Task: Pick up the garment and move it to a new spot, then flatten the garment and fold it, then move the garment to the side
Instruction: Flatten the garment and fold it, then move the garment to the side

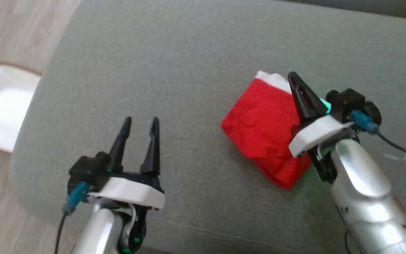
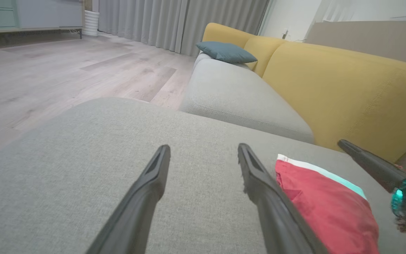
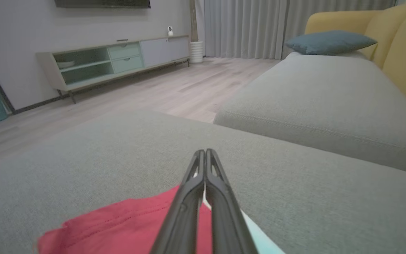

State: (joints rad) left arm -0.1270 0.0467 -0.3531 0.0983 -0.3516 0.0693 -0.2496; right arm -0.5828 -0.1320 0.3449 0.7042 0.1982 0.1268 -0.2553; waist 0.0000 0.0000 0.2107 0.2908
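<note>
Grey woven seat cushion [image 1: 174, 70] under both arms. Nearest me, the left gripper [image 1: 141, 121] hangs over bare fabric, well apart from the garment to its right. Its two dark fingers are spread wide with nothing between them. The forearm comes up from the lower edge, fingers pointing away from me. I read this as parked, out of the way but ready.

Further in, the red cloth garment with a white-and-teal band [image 1: 259, 123] lies on the cushion as a compact, roughly square packet, so the fold looks done to me. The right gripper [image 1: 293, 77] reaches in over its right edge with fingers pressed together. I see no cloth pinched between them, and I cannot tell whether they touch the fabric. My guess is a closed blade for pressing or nudging the packet sideways.

Beyond are the yellow upholstered sofa back [image 2: 347, 88] and a blue-grey pillow [image 2: 226, 52].
</note>
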